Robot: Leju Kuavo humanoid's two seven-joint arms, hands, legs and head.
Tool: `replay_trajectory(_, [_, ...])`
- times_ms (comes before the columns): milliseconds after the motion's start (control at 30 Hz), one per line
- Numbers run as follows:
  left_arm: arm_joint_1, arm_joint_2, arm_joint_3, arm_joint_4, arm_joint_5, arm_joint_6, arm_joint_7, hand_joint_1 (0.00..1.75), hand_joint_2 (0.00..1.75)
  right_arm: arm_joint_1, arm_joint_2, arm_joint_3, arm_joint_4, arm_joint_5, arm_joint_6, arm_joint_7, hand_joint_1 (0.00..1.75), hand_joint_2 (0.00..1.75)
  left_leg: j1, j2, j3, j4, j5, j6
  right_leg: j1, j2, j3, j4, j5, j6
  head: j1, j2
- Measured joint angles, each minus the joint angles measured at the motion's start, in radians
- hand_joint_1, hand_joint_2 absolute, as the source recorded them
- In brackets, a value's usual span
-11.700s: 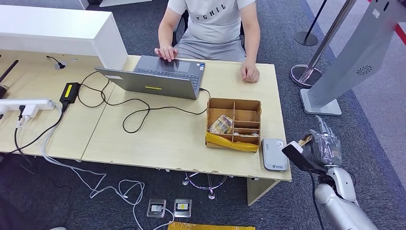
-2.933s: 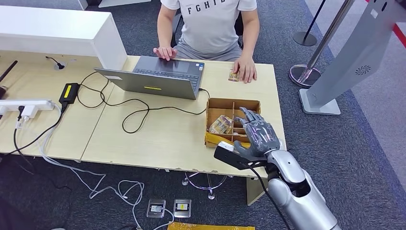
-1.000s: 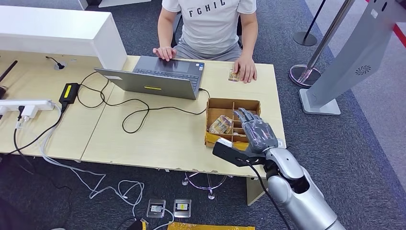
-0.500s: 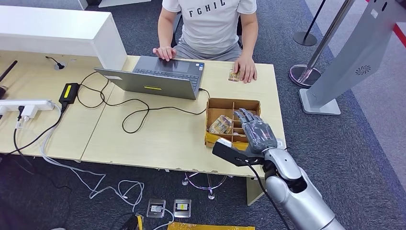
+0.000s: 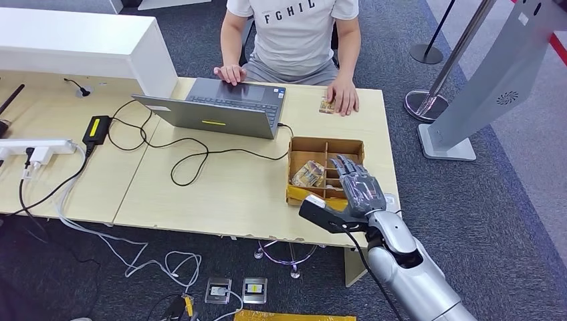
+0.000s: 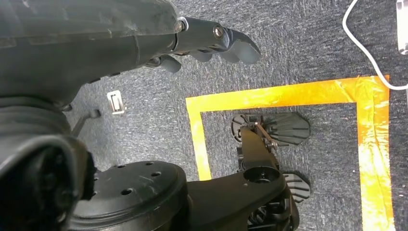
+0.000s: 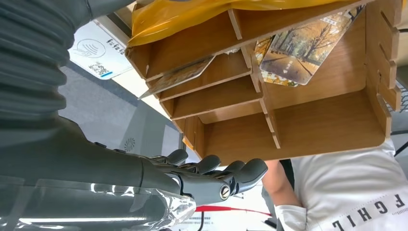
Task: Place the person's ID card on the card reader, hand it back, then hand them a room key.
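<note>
Since the earliest picture, the right hand (image 5: 359,185) has been brought from beside the counter (image 5: 227,194) to above the wooden box (image 5: 325,145), and an ID card (image 5: 326,105) has been set under the person's hand (image 5: 346,97). Its fingers are spread and nothing is held. The card lies straight ahead, well apart across the box. The left hand (image 6: 211,41) hangs loosely curled over the floor, so the right is judged nearer.
</note>
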Motion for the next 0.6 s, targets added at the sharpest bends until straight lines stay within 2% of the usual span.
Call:
replay_trajectory(400, [0.014,0.001,0.025,0.000,-0.009,0.010,0.004,0.00,0.00,0.000,0.017,-0.001,0.043,0.016,-0.033,-0.011,0.00,1.75,0.000,0.000,0.000,0.000,0.000,0.000,0.000,0.000,0.000,0.000,0.000,0.000,0.000,0.000])
replay_trajectory(600, [0.059,0.067,0.025,0.009,-0.014,-0.076,0.011,0.00,0.00,0.001,0.017,-0.005,0.055,0.033,-0.034,-0.013,0.00,1.75,0.001,0.001,0.000,0.000,-0.001,-0.001,0.001,0.001,-0.001,0.000,0.000,0.000,0.000,0.000])
